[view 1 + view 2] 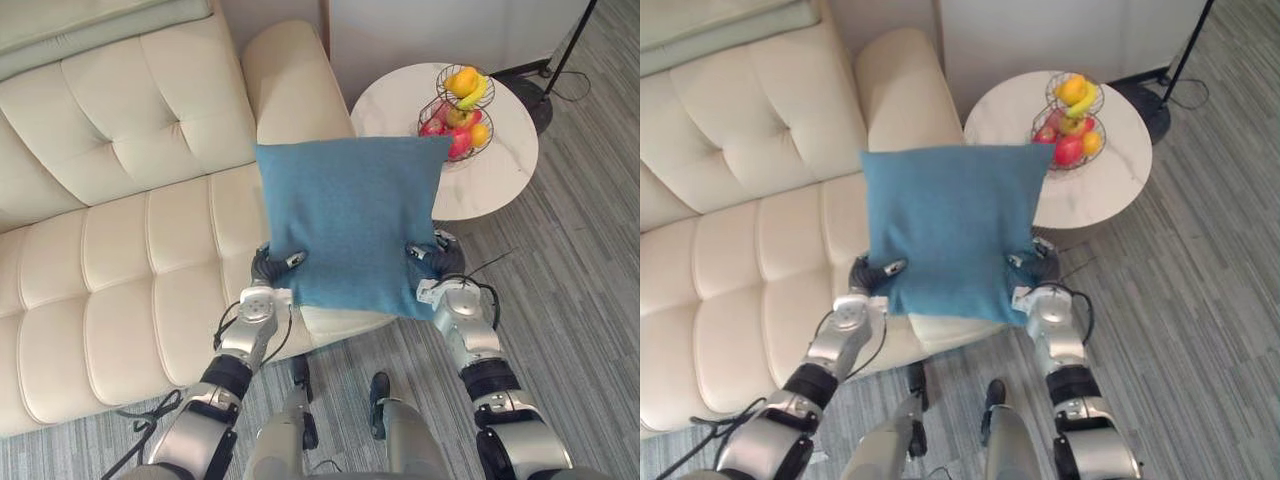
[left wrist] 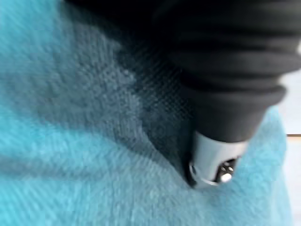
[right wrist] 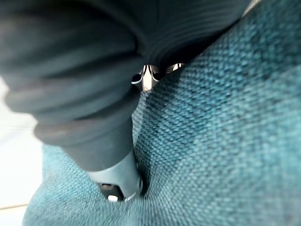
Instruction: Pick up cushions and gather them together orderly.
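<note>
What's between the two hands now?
The blue cushion, pinched near its lower corners by left hand and right hand, in both eye views.

Square blue cushion (image 1: 348, 222) held flat, lifted above sofa (image 1: 120, 230) edge.

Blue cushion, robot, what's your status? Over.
Left hand, right hand: both pinching blue cushion. Cushion held above sofa front edge. Fruit basket on round table, to the right.
</note>
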